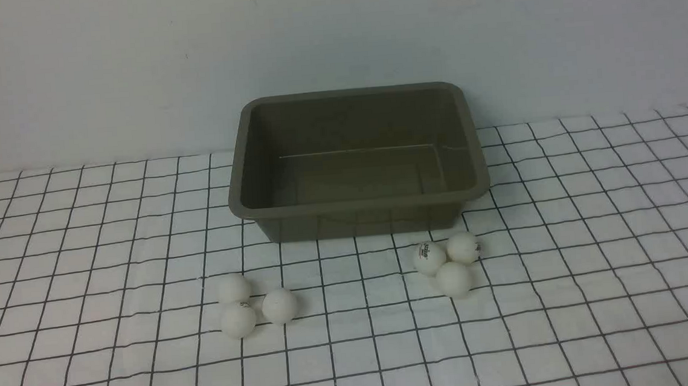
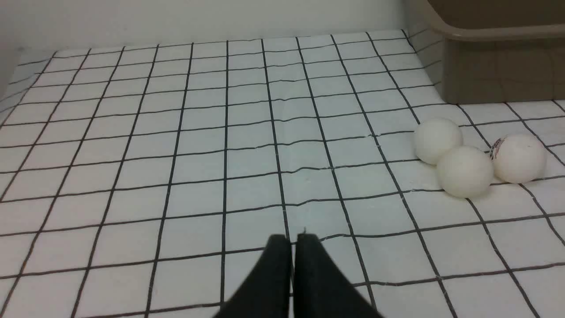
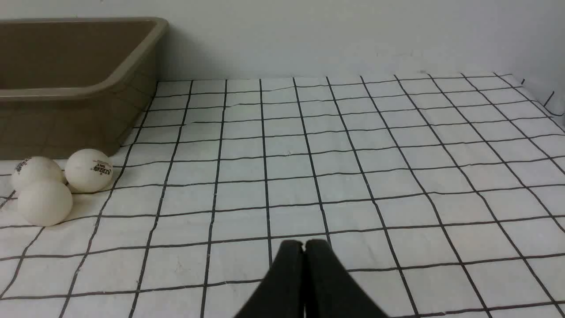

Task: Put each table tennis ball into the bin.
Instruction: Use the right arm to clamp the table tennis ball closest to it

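Front view: the olive-brown bin sits at the far edge of the bench, by the wall, its bare floor showing and no ball inside. All six white table tennis balls lie on the checked cloth just nearside of it, one close-packed trio leftward and another rightward. Some carry small printed logos, too blurred to read. Both wrist views cut the bin off. The left pincer and right pincer are each pressed together, pinching nothing.
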